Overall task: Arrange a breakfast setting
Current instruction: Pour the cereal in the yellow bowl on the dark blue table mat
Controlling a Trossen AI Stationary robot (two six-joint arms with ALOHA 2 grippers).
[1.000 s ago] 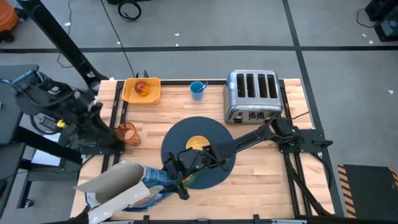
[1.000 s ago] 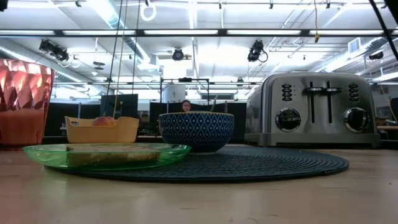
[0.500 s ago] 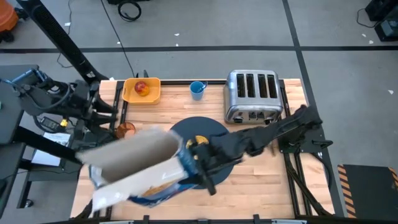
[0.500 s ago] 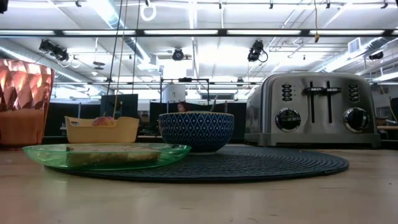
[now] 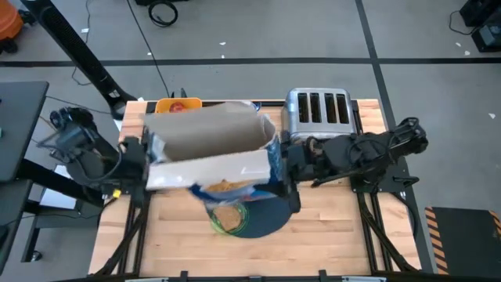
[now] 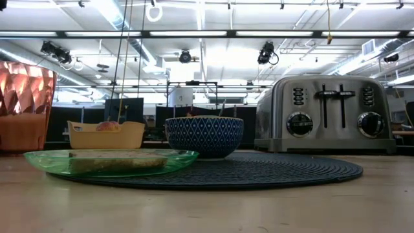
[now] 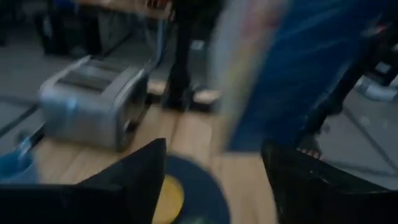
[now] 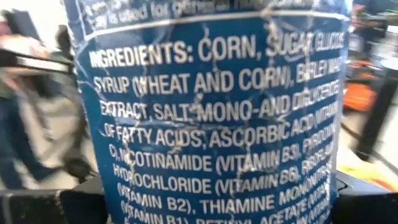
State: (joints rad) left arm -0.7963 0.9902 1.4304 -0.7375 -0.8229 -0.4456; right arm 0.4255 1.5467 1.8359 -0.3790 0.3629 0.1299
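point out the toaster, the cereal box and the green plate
toaster (image 6: 326, 113): low view, on its silver front between the dials
cereal box (image 5: 207, 149): high view, on its brown side panel
green plate (image 6: 39, 157): low view, on its near rim

The mat, round and dark blue-grey, lies flat at the counter's middle. The bowl, blue-patterned outside, stands upright on the mat; the left wrist view shows its yellow inside. The plate, green and translucent, rests partly over the mat's edge with toast lying flat in it. The tumbler, orange and faceted, stands upright near the plate. The apple, red, shows above a tray wall well behind the plate.
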